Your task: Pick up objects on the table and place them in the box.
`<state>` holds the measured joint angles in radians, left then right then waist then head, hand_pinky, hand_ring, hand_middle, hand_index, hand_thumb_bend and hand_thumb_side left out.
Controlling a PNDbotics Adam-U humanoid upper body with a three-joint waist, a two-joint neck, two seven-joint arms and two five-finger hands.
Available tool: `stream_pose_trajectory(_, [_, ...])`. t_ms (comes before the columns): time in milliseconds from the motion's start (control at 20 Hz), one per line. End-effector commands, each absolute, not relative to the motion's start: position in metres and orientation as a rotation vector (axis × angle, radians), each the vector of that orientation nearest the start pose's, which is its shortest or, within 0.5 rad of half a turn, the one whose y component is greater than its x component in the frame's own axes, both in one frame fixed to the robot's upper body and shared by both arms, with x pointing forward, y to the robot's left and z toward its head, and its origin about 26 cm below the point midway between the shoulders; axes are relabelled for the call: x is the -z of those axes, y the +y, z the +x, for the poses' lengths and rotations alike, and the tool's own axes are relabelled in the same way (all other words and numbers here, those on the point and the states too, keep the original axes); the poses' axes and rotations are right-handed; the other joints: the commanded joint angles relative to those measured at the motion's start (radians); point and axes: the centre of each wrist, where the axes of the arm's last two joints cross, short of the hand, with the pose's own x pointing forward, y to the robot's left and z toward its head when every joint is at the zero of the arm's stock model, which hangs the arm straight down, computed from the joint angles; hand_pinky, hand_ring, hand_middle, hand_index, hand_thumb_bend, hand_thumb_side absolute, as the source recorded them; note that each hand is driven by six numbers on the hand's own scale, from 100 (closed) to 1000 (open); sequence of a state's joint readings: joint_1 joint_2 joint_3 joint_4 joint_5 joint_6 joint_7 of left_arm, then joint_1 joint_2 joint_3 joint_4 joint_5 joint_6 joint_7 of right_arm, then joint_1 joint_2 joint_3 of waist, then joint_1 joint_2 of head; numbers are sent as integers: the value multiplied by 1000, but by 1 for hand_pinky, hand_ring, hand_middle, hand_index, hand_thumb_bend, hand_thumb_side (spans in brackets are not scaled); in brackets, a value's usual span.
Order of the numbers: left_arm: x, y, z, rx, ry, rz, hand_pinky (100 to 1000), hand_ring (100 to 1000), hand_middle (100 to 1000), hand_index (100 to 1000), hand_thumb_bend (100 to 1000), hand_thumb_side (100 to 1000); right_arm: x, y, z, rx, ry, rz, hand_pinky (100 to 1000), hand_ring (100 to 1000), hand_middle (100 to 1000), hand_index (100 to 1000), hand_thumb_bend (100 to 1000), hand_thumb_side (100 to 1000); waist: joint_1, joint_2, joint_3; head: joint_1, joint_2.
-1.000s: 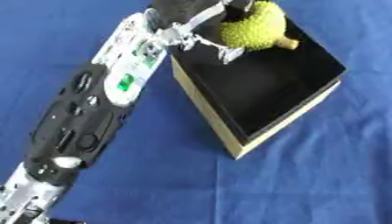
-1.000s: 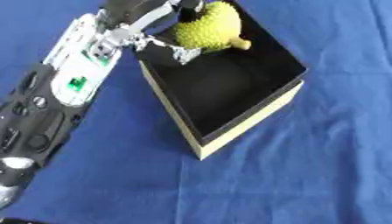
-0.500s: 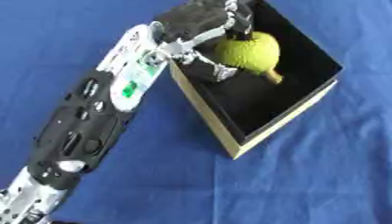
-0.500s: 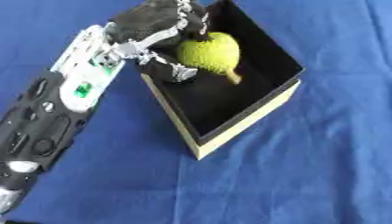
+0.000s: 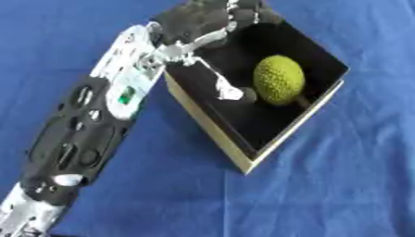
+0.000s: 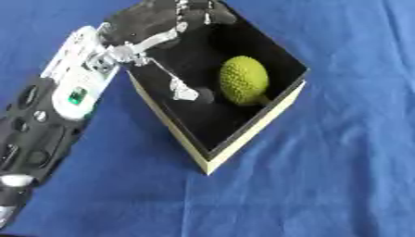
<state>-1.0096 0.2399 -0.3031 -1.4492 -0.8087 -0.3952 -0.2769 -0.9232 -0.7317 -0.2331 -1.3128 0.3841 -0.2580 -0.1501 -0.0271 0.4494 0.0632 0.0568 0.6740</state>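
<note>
A yellow-green bumpy fruit [image 5: 279, 79] with a short stem lies inside the black box [image 5: 212, 133], near its right wall. My left hand [image 5: 200, 24] hovers over the box's far left corner, its fingers spread and relaxed, nothing held. One thin finger [image 5: 224, 89] reaches down into the box just left of the fruit, apart from it. The left arm runs up from the lower left corner. My right hand appears in neither view.
The box has tan outer walls and sits askew on a blue cloth [image 5: 340, 185] that covers the whole table. No other objects show on the cloth.
The hand has let go of the fruit, which now lies on the box floor. The fingers have opened and the hand has come down a little.
</note>
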Motion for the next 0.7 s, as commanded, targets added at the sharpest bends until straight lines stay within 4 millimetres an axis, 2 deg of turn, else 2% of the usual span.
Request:
stream_pose_trajectory(50, [-309,120,396,-1710,2652,-789,672,762,775,850,454,440,-383,-406,379,474,3100,1580,821,790,612,841,100,258,-18,-229,3,-5,-8])
stream_pose_trajectory(100, [-312,125,395,-1655,2702,-796,653,753,772,838,430,437,-384,-406,379,472,3098,1581,820,790,613,841,100,287,-18,-230,6,-7,-8])
stream_pose_trajectory(150, [-315,131,393,-1596,2750,-810,640,747,759,803,378,434,-384,-407,378,469,3095,1582,820,789,613,840,100,242,-18,-230,8,-10,-9])
stream_pose_trajectory(250, [-319,141,388,-1475,2843,-820,613,734,745,765,355,440,-385,-407,376,463,3089,1584,820,788,613,839,100,229,-19,-232,13,-16,-9])
stream_pose_trajectory(500, [-347,170,370,-1064,3039,-851,590,724,736,751,357,460,-384,-409,374,443,3086,1589,820,787,614,839,100,221,-23,-240,26,-40,-12])
stream_pose_trajectory(700, [-365,212,356,-789,3111,-967,599,730,739,754,373,440,-384,-410,371,462,3069,1605,818,784,615,837,100,187,-15,-249,40,-57,-3])
